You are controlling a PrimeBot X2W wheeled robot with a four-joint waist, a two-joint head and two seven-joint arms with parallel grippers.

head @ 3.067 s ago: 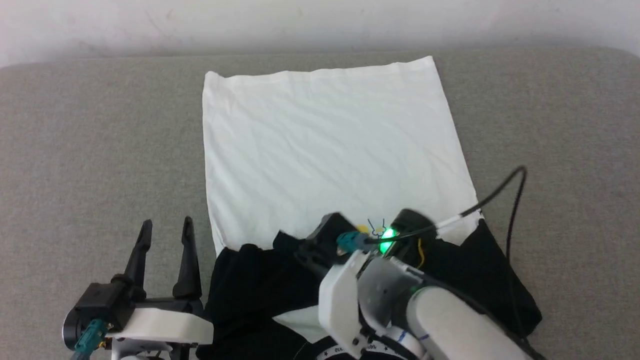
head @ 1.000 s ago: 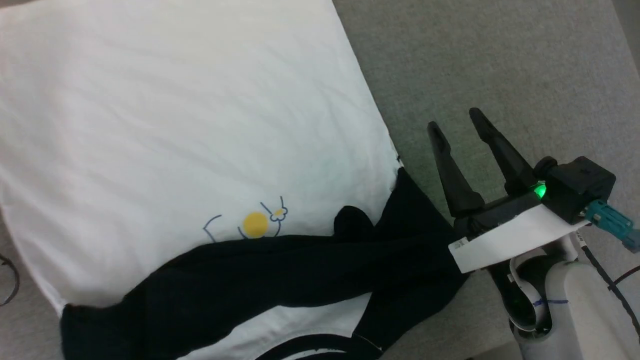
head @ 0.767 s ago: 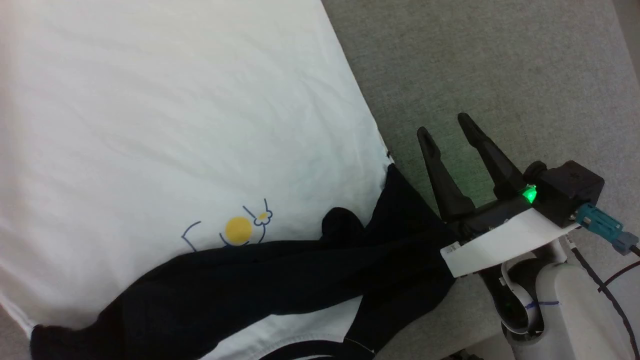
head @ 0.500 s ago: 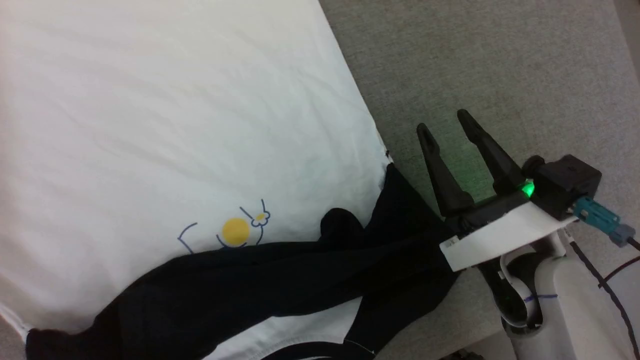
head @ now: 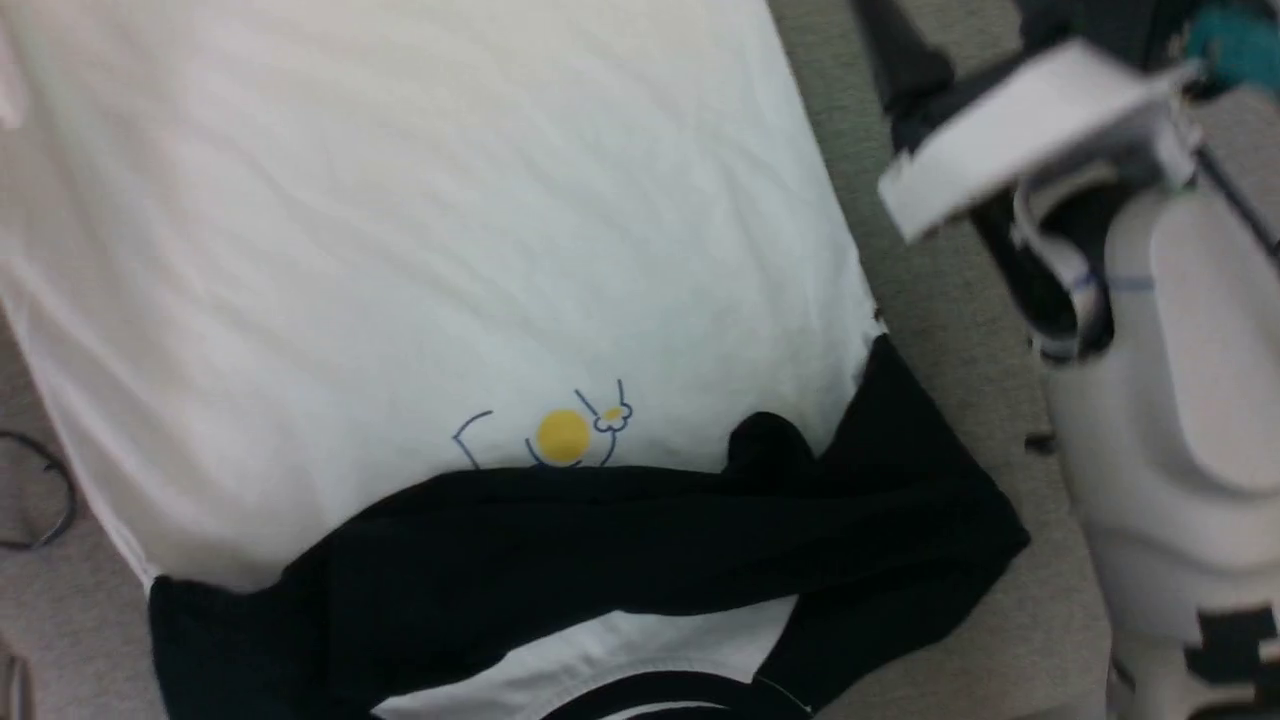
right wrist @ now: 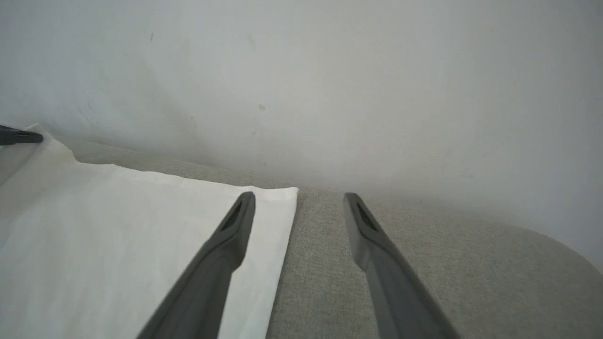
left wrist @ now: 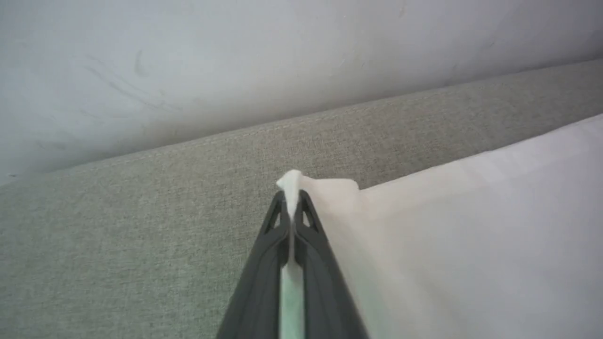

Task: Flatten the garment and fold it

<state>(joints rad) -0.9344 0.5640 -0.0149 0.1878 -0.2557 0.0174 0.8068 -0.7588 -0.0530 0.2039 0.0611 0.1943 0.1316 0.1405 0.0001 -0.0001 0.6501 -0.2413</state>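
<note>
The garment [head: 450, 250] lies spread on the grey cushion [left wrist: 141, 235], hem toward the wall [right wrist: 330, 70], black sleeves [head: 600, 540] crossed at the near end; the left tool [left wrist: 292, 195] is clamped on one far hem corner [left wrist: 330, 186] and the right tool [right wrist: 299, 197], spread wide, straddles the other, bare cushion beside it, wall close beyond.

1. No lettering is legible on the soft white shirt with black sleeves [head: 500, 200]; its yellow-and-blue cartoon print [head: 560, 437] is wordless.
2. Dark marks [head: 1228, 640] on the pale robot body [head: 1180, 420] are too blurred to read.
</note>
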